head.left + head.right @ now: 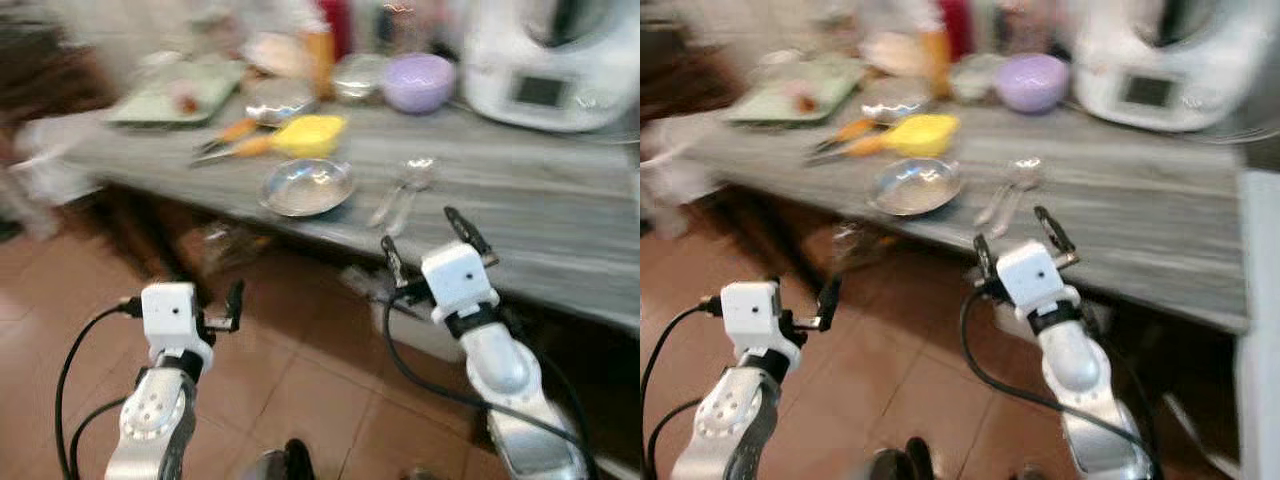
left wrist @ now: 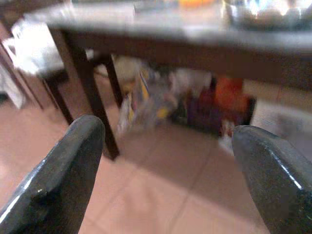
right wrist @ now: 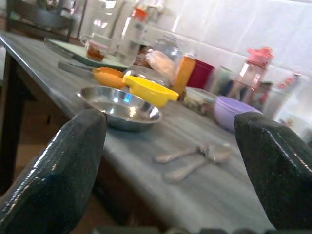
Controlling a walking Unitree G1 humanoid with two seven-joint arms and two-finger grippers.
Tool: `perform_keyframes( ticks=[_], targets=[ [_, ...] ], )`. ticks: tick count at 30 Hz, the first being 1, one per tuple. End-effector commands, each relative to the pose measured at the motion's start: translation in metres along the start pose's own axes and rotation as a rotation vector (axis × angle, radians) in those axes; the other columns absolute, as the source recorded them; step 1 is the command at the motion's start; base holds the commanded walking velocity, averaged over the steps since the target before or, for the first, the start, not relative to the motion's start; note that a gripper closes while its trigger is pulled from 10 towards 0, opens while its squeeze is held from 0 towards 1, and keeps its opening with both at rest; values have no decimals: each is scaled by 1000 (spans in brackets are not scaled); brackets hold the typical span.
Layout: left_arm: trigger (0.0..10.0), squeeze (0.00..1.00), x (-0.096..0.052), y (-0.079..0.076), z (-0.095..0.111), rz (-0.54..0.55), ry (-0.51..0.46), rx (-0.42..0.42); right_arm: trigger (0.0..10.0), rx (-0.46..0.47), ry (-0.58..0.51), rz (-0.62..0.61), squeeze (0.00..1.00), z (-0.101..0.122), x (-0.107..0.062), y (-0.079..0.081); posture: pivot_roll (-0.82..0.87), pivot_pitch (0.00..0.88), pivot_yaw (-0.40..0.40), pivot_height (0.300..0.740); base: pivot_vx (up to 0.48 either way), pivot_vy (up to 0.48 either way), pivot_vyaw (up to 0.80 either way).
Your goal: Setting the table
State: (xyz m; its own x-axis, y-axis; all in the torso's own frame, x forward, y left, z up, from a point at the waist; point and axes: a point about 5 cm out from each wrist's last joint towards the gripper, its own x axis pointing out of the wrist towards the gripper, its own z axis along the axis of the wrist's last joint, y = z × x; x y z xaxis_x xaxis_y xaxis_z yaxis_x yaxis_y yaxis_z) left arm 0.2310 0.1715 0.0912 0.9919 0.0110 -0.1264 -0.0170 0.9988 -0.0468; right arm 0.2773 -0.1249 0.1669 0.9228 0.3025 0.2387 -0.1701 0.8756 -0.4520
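Head views were blurred. The grey streaked surface (image 1: pixel 560 215) ran across the upper half of the frame over a reddish tiled floor (image 1: pixel 300 390). Left to right on it: a green tray (image 1: pixel 175 95) at upper left, a yellow scoop (image 1: pixel 305 135) with an orange handle, a steel bowl (image 1: pixel 307 187) near the front edge, two spoons (image 1: pixel 405 190) just right of the bowl, a purple bowl (image 1: pixel 418 82) behind, and a white appliance (image 1: pixel 550 60) at upper right.

Left end effector (image 1: pixel 228 312) hung at lower left, off the surface above the floor, fingers apart, empty. Right end effector (image 1: pixel 432 240) sat at centre right by the surface's front edge, fingers spread wide, empty.

Left wrist view looked beneath the surface: dark legs and blurred clutter (image 2: pixel 195 105) stored below. Right wrist view showed jars, bottles and a white tiled wall (image 3: pixel 253 24) behind the steel bowl and spoons.
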Motion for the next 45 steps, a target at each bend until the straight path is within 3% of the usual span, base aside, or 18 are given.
perform_keyframes(
  ticks=[1, 6, 16, 22, 36, 45],
  targets=[
    [10000, 0, 7, -1, 15, -18, -52, 21, 10000, 3, -9, -1, 55, 1, 0, 0, -146, 120, 144, 740, -416, 0, 0],
    [10000, 0, 9, -1, 16, -31, -57, 29, 10000, 1, -8, -8, 59, 0, 1, -1, -146, 122, 144, 740, -422, 0, 0],
    [10000, 0, 8, -4, 15, -49, -74, 61, 10000, 1, -5, -16, 59, 0, 5, -1, -138, 118, 135, 740, 0, 0, 0],
    [10000, 0, 6, -6, 12, -93, -75, 30, 10000, 11, 10, -24, 51, -2, 9, -3, -131, 121, 136, 740, 0, 0, 0],
    [10000, 0, 10, -16, 18, -168, -101, 1, 10000, 19, 13, -29, 55, -2, 11, -2, -139, 127, 139, 740, 0, 0, -697],
    [10000, 0, 11, -24, 17, -201, -103, -30, 10000, 34, 24, -12, 51, -1, 12, 1, -150, 149, 116, 740, 0, -70, -76]
  ],
)
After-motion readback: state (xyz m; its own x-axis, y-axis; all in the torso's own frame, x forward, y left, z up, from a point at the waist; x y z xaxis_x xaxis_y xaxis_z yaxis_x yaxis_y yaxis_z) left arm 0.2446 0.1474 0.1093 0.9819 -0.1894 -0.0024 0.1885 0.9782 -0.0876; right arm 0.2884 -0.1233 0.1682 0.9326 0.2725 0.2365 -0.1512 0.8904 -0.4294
